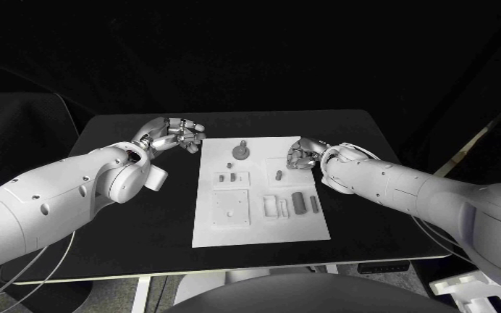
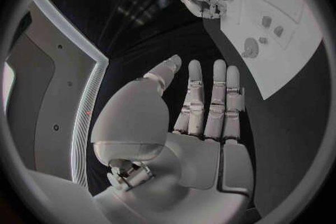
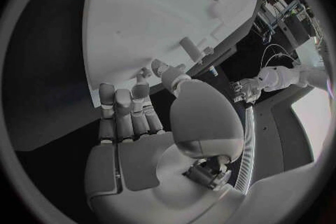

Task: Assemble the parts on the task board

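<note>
Risk of knocking small grey parts (image 1: 299,203) off the task board (image 1: 261,232) with right hand (image 1: 305,155) fingers spread empty beside them; left hand (image 1: 177,135) likewise empty.

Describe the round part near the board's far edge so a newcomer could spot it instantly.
Start at the white task board in the middle of the black table. Near its far edge, between the two hands, sits the round disc part with a short stem rising from it. Its neighbours are small blocks and pegs; it alone is circular.
</note>
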Tool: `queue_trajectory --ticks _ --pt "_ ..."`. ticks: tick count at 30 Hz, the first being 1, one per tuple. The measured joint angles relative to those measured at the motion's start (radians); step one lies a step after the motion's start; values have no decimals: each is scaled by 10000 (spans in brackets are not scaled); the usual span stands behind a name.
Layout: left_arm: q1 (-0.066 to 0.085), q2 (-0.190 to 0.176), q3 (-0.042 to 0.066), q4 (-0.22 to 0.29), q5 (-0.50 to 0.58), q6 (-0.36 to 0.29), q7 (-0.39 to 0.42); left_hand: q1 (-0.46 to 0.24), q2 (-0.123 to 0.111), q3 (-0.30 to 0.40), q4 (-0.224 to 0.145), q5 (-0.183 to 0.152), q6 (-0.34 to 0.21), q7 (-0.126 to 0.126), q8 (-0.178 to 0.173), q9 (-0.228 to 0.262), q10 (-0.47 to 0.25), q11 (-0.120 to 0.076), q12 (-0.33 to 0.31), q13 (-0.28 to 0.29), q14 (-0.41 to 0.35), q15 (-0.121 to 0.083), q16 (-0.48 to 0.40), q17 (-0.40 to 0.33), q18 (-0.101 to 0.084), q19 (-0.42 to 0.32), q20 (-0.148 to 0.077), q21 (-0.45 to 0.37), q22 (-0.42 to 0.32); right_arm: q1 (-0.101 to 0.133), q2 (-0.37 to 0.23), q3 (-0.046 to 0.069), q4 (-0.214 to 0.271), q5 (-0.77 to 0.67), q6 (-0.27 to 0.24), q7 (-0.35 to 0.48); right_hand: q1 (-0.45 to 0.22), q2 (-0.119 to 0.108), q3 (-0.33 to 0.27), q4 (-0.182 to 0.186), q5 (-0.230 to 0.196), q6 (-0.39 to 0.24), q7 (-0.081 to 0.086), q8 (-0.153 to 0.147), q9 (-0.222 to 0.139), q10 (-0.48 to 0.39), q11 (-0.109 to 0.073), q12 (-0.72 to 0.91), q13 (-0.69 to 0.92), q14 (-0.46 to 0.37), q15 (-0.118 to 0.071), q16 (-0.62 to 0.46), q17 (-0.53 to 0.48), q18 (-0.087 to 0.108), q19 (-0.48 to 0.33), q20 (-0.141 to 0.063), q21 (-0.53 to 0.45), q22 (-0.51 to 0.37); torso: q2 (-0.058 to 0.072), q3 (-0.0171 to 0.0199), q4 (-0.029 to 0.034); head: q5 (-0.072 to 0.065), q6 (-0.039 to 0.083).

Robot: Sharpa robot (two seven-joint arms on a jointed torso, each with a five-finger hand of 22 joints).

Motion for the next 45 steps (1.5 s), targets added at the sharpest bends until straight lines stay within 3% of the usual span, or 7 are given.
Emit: queue_trajectory --ticks 13,20,33,35,36,37,45 --pt "0 7 1 -10 0 2 -8 0 0 0 0 0 -3 3 0 0 0 0 0 0 0 0 0 1 -5 0 0 0 9 -1 19 -7 -9 -8 -80 -6 64 147 96 41 0 156 -12 53 3 71 0 0 -9 56 -22 0 -9 1 71 1 0 -2 13 -12 -6 -1 -35" --pt "0 10 1 -10 1 4 -12 -38 38 0 0 0 -20 20 0 0 0 0 -37 0 0 0 0 1 -8 0 0 0 8 0 37 -8 -22 -35 -165 -67 37 569 235 123 0 563 -61 270 85 214 -37 40 -27 179 -78 0 -23 -1 142 0 0 10 18 -12 -10 1 -47" --pt "0 15 1 -19 2 7 -25 -38 38 0 0 0 -30 29 0 0 -1 1 -37 0 0 0 -39 2 -15 1 0 0 7 9 59 -3 -24 -133 -207 -152 91 620 276 82 0 736 -119 378 152 251 -72 40 -35 182 -74 0 -23 -1 178 -36 0 19 27 -11 -12 -16 -70" --pt "0 16 1 -18 2 8 -27 -38 38 0 0 0 -32 52 0 0 -230 213 -35 2 0 0 -39 3 -16 1 0 0 7 9 80 -2 -40 -143 -220 -168 91 620 275 82 0 737 -119 379 160 250 -72 40 -35 182 -74 0 -23 -1 178 -36 0 19 29 -11 -12 -12 -70" --pt "0 16 1 -15 2 10 -29 -38 38 0 0 0 471 469 0 0 -1406 1015 -39 1 0 0 -39 3 -18 1 1 0 6 10 86 -2 -42 -151 -230 -180 91 620 276 82 0 762 -143 379 161 250 -72 40 -35 182 -73 0 -23 0 178 -36 0 19 30 -11 -12 -12 -75" --pt "0 15 1 -13 2 10 -30 -38 38 0 0 0 591 589 0 -7 -1770 1418 -39 1 0 0 -39 3 -19 0 1 0 6 10 91 -1 -43 -156 -238 -189 91 619 276 82 -1 789 -138 401 161 250 -72 40 -35 186 -77 0 -23 0 178 -36 0 19 31 -11 -12 -11 -79" --pt "1 14 1 -16 3 13 -44 -38 38 0 0 0 606 605 0 -7 -1908 1590 -38 1 0 0 -39 -5 -20 1 1 0 15 18 126 2 -67 -231 -319 -260 91 618 275 82 -1 839 -88 409 159 267 -54 40 -35 237 -85 -1 -22 0 178 -36 0 28 45 -13 -6 -9 -95"
